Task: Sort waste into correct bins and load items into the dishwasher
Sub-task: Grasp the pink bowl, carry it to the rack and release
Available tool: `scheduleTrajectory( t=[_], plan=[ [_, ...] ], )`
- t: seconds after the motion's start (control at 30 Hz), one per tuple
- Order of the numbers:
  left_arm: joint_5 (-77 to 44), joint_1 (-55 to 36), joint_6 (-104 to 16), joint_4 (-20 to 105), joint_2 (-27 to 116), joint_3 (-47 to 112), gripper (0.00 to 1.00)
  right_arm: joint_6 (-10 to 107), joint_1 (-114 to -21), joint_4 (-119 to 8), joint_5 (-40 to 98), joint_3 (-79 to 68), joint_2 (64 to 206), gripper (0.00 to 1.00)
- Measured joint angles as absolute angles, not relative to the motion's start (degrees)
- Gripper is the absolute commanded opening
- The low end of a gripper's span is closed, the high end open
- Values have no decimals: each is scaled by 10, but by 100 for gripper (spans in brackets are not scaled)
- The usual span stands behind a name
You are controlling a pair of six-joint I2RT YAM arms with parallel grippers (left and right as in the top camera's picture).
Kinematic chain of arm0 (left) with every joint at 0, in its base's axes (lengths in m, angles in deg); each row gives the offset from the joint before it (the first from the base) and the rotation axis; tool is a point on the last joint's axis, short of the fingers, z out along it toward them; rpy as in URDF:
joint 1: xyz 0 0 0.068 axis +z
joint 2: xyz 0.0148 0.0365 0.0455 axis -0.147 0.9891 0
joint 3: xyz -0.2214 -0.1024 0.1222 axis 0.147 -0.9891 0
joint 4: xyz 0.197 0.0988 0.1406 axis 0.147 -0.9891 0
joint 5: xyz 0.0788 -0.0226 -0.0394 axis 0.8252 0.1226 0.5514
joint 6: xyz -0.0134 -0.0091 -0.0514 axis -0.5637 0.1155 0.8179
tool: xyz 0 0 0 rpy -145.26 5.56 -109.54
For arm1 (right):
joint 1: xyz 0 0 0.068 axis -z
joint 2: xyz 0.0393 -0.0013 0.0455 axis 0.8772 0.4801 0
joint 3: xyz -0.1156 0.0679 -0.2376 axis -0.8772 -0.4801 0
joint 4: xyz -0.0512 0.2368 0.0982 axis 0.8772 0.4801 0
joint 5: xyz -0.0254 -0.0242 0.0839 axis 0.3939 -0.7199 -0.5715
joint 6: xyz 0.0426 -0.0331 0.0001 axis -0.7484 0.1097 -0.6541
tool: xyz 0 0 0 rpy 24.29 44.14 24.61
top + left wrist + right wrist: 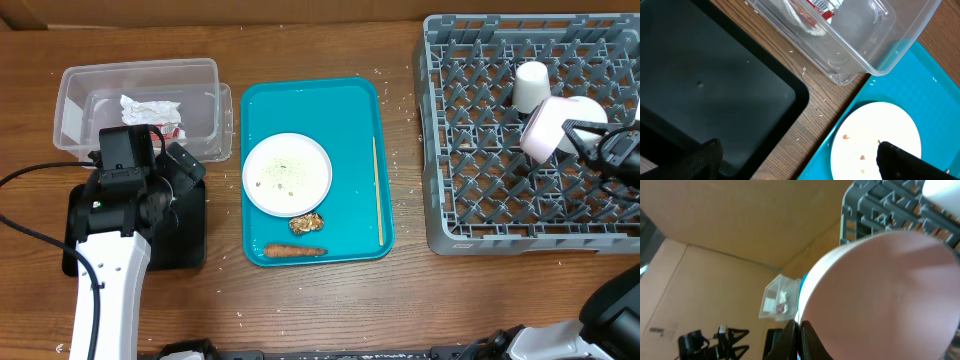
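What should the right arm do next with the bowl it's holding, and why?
Probably lower the bowl a little and seat it between the pegs of the dish rack. The right tool is shut on its rim, holding it tilted over the rack beside the white cup, so it looks ready to set down before releasing.
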State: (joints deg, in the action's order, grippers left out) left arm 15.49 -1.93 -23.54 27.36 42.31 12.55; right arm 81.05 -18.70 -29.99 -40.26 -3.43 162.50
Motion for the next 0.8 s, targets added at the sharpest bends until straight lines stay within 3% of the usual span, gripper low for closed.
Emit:
scheduleTrajectory(
  t=[0.27,0.8],
  plan=[
    [155,-19,-235,274,423,125,100,710,-186,-372,-320,-61,1628,4],
    [155,-19,-235,274,423,125,100,684,-189,-395,-377,-62,1647,4]
  ],
)
